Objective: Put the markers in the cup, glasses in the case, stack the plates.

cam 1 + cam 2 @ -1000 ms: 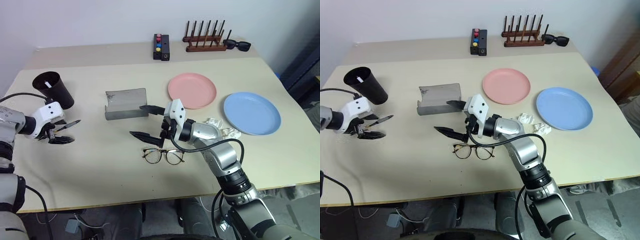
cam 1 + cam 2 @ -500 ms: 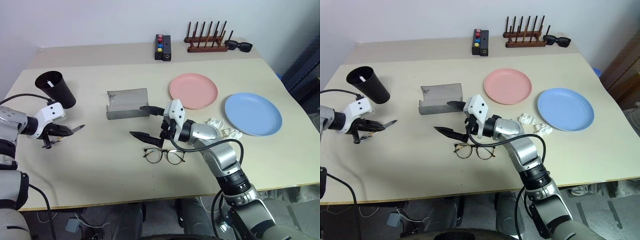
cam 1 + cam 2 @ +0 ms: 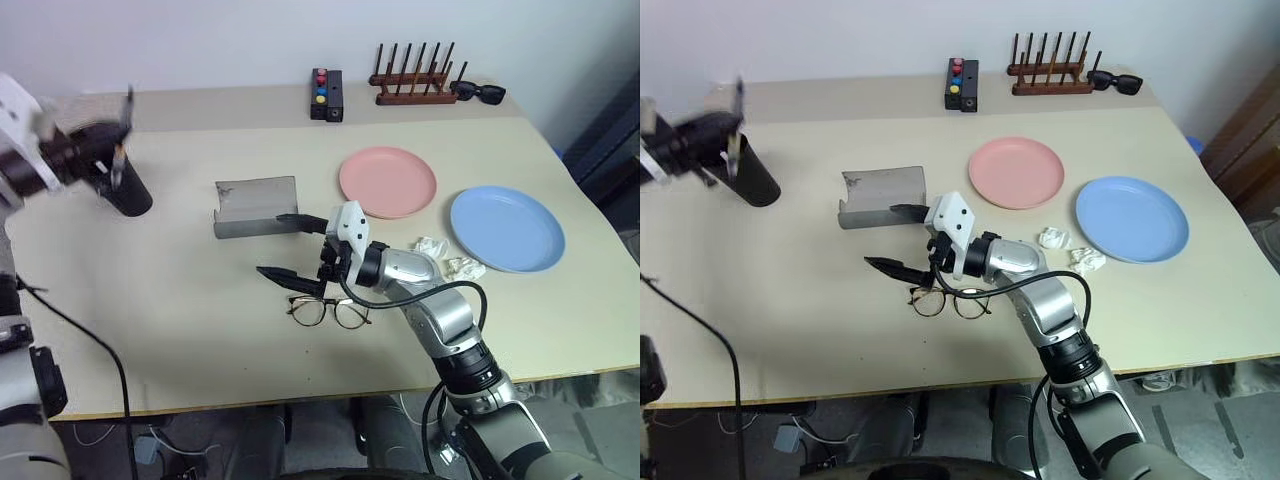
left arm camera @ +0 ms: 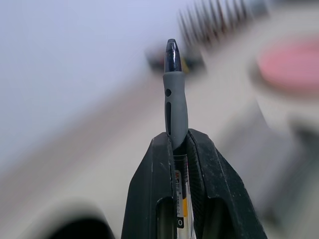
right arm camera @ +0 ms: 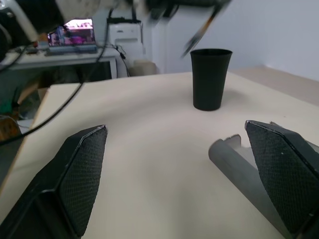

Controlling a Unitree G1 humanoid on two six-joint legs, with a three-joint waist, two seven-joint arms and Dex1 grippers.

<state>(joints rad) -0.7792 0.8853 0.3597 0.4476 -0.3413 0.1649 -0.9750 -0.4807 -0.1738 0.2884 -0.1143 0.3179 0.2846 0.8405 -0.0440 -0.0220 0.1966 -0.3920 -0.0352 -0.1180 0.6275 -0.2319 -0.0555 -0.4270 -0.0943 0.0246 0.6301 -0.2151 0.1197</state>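
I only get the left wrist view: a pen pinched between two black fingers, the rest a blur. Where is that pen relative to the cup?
Observer: The left gripper holds the marker in the air over the black cup, not yet inside.
Operator: And the other arm?
Observer: The right gripper is open and holds nothing, close beside the glasses.
Operator: Is their case ready?
Observer: The grey case sits open just beyond that gripper.

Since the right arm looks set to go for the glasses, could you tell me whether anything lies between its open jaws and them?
Nothing visible does. The right gripper hovers with jaws wide open just above the glasses, with bare table around them. The case lies open beyond the gripper, off to the side of that path.
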